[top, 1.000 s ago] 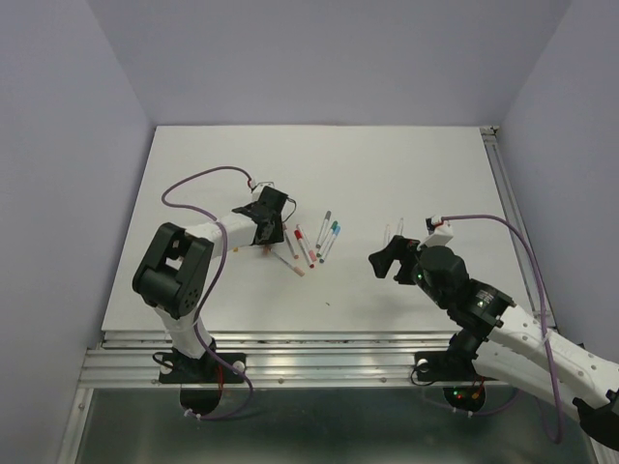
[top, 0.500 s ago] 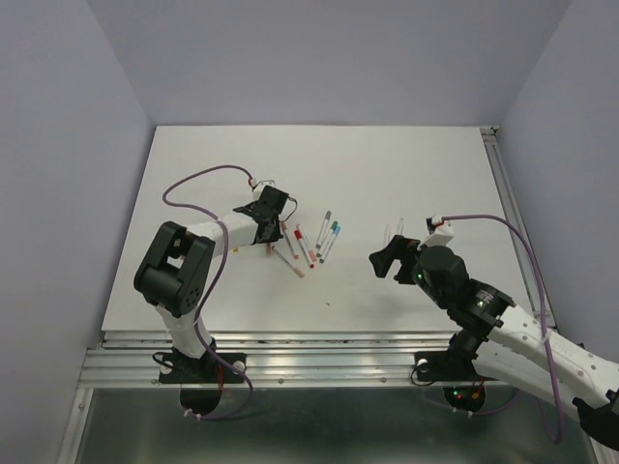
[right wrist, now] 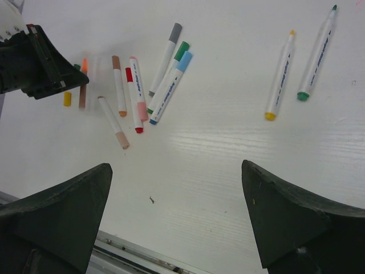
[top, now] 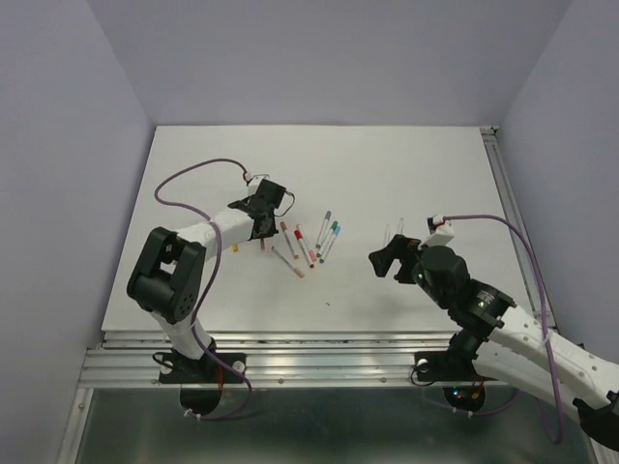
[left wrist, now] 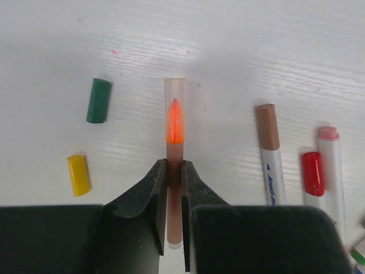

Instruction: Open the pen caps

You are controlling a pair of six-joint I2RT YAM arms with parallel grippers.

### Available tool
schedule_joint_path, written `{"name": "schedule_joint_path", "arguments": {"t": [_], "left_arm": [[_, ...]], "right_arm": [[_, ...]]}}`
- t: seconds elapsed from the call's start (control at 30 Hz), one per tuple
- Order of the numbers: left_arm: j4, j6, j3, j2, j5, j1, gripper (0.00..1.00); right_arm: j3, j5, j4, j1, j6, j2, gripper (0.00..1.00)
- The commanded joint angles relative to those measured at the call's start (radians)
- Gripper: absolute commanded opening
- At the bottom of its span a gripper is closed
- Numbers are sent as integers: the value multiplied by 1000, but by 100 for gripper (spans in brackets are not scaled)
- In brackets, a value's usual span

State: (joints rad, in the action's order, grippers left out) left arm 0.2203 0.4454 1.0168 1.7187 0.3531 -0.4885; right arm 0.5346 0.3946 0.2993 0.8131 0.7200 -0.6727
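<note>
Orange pen (left wrist: 175, 114) is clamped in the narrowed left gripper (left wrist: 172, 169), clear cap apparently on. Green cap (left wrist: 98, 100) and yellow cap (left wrist: 78, 174) are found loose just left of it. Two uncapped pens (right wrist: 282, 74) are seen well right. Several capped pens (left wrist: 267, 128) beside it are left to do. Right gripper (right wrist: 175, 171) is held wide, empty.

— How does the left arm (top: 215, 230) stand?
— It rises from its base, bends at the elbow and stretches its forearm out low over the counter (top: 387, 164). The left gripper (left wrist: 171, 171) points downward, its fingers (left wrist: 149, 194) pinched narrow on an orange pen (left wrist: 174, 149).
— And the right arm (top: 503, 329)?
— It comes in from the near right corner, folded low, with the wrist turned to the left. The right gripper (right wrist: 174, 171) hangs above the surface with its fingers spread wide apart
</note>
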Motion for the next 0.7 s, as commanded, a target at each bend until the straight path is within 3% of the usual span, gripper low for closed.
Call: {"name": "schedule_joint_path", "arguments": {"t": [0.0, 0.1, 0.33, 0.53, 0.67], "left_arm": [[37, -17, 72, -177, 40, 7, 0], [-2, -13, 34, -306, -44, 2, 0], [-375, -18, -282, -606, -561, -27, 0], [-547, 76, -412, -656, -646, -191, 0], [-593, 111, -406, -613, -639, -313, 0]], "right_arm": [[13, -16, -77, 5, 7, 25, 100], [7, -45, -101, 5, 6, 44, 100], [-28, -138, -213, 4, 19, 85, 100], [-30, -312, -373, 6, 28, 6, 100], [4, -329, -423, 4, 42, -100, 100]]}}
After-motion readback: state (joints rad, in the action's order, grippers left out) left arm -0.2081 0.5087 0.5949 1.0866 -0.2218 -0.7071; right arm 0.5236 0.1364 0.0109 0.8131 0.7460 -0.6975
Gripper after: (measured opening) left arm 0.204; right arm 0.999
